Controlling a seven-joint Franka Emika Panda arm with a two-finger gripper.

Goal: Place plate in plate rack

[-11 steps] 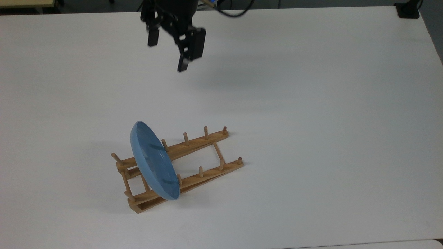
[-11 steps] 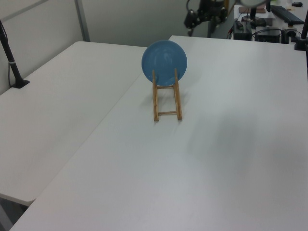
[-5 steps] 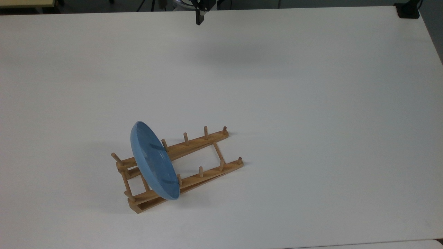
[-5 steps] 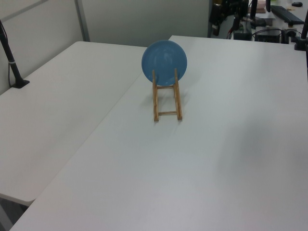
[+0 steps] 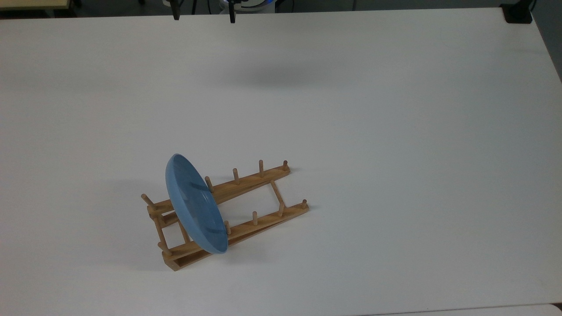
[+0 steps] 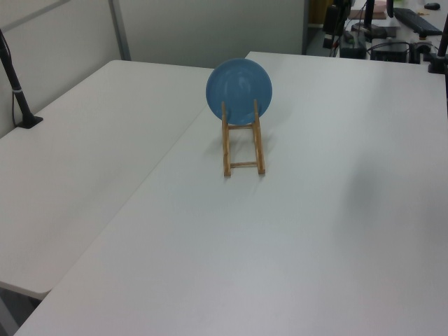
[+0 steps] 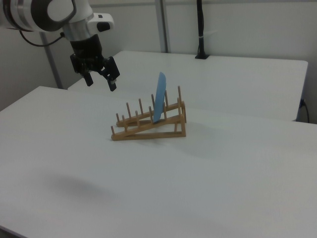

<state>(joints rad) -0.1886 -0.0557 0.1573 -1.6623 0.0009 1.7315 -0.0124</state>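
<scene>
With the light-blue plate standing on edge between pegs of the wooden plate rack, placement looks done; gripper, upper left of the right view, hangs empty, fingers spread wide, so next is probably just parking clear.

At the twelve o'clock edge of the top view, the gripper is cut off by the frame, leaving just two dark fingertips poking into the picture. In that view the plate covers the middle of the plate rack, hiding the pegs and rail sections behind it. In the left view, the plate conceals the rack's far end toward twelve o'clock, so the pegs there cannot be counted. In the right view, the robot arm runs off the frame at ten o'clock, and the plate's lower edge sits hidden behind the near rail.
</scene>
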